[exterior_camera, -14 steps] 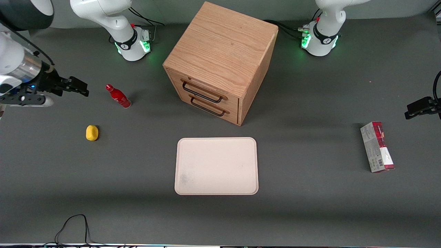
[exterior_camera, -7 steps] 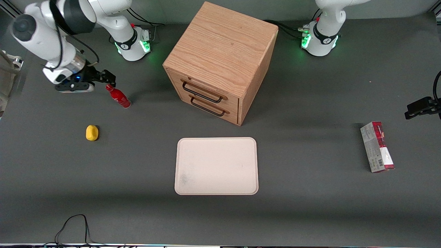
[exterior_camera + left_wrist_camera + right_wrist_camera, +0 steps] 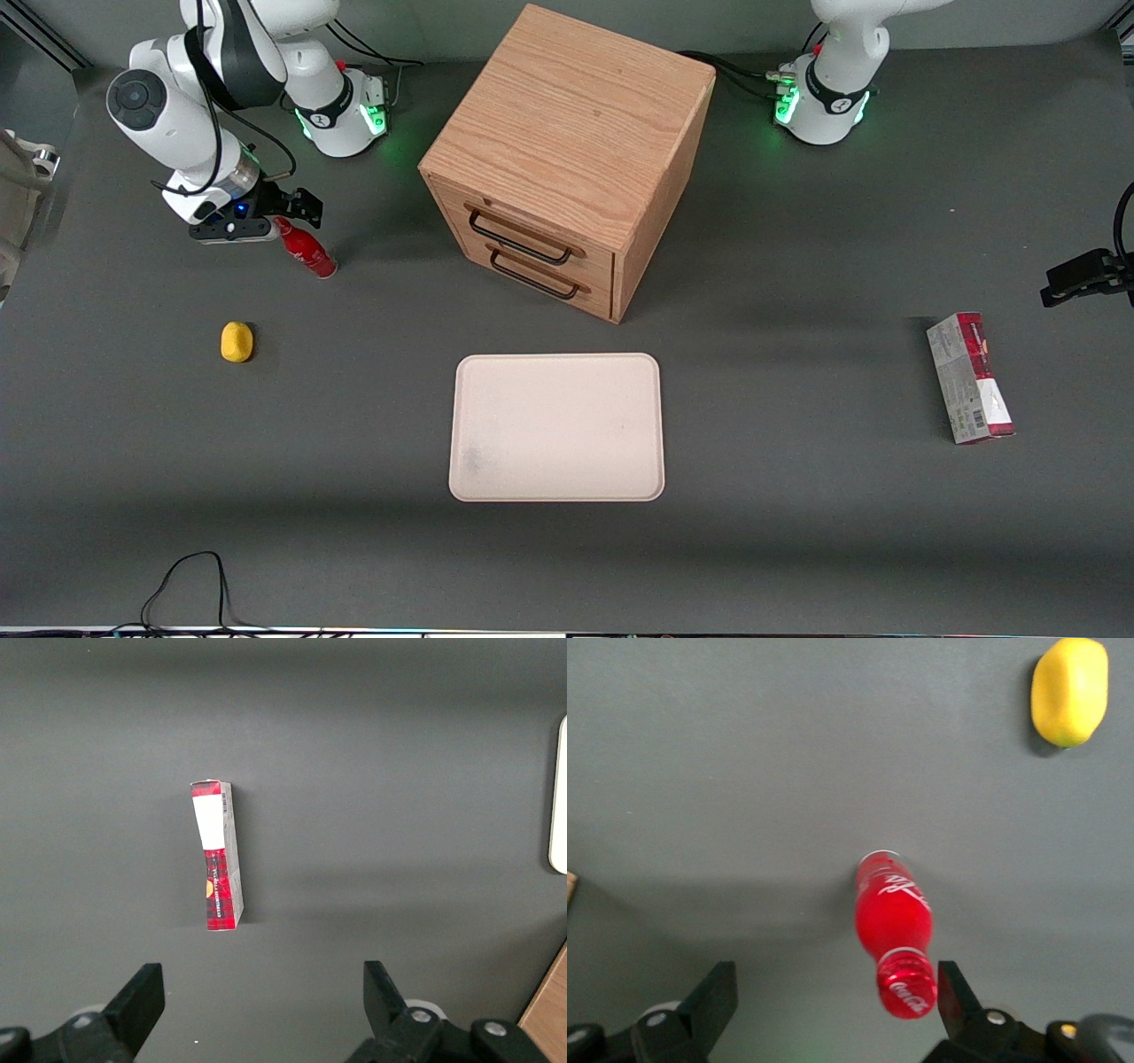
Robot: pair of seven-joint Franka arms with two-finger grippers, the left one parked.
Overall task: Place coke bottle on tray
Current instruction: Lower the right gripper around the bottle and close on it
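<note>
End effector (image 3: pixel 288 213) spread wide, nothing gripped, poised just above the coke bottle (image 3: pixel 304 248) standing on the desk (image 3: pixel 797 532). Cap (image 3: pixel 905 987) between the two fingers (image 3: pixel 709 1001), seemingly clear of both, though hard to judge. Near, closer to the front camera: a yellow object (image 3: pixel 236 341). Well apart, toward the desk's middle: wooden cabinet (image 3: pixel 567 159) and empty tray (image 3: pixel 556 427).

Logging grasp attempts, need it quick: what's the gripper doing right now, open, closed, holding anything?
Gripper: open, holding nothing, poised above the upright coke bottle with the cap between its fingers, not touching.
</note>
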